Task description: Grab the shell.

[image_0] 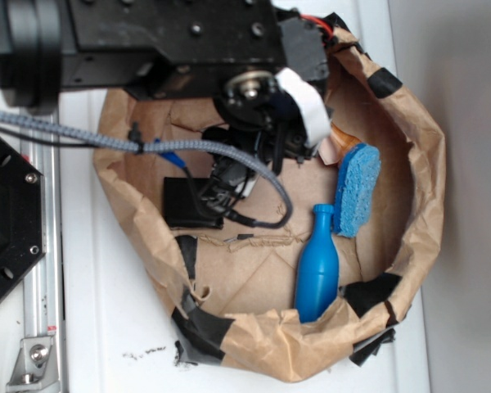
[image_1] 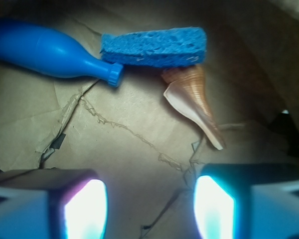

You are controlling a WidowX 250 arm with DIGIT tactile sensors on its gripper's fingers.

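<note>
Blue bottle: laid on its side at upper left of the wrist view, cap touching the sponge's corner.
Gripper: jaws spread wide apart over brown paper, nothing held between them.
Sponge: blue, set along the top centre.
Shell: laid just below the sponge's right end, wide end touching it, pointed tail directed toward the right finger.
Paper bag wall: ringed around all items.

Shell mostly hidden behind arm, exterior view.
</note>
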